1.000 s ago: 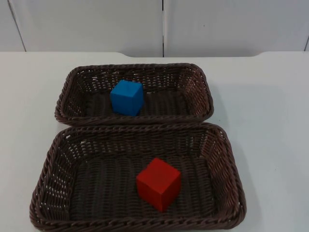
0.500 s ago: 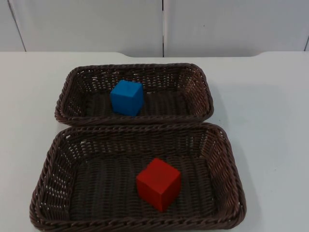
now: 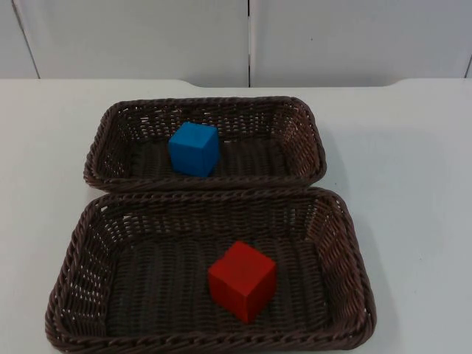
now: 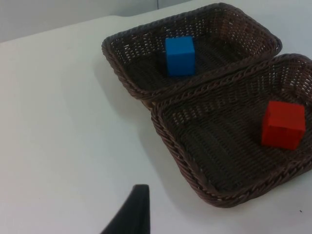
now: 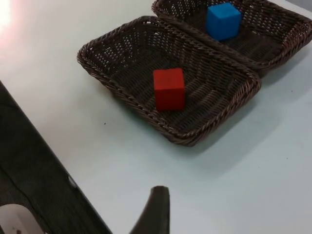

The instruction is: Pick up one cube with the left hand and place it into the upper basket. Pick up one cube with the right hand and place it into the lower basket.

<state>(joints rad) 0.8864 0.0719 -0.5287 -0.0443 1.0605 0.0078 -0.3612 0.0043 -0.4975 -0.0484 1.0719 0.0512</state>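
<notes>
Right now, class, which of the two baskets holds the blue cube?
The upper basket, nearer the grey wall, holds the blue cube; the lower basket holds the red cube.

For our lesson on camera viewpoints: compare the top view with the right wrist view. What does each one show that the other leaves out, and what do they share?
Top view alone: the grey partition wall behind the white table.

Right wrist view alone: a black fingertip of the right hand above bare table, and a dark floor strip past the table edge.

Both: the blue cube lying in the upper brown woven wicker basket and the red cube lying in the lower brown woven wicker basket, the baskets side by side.
</notes>
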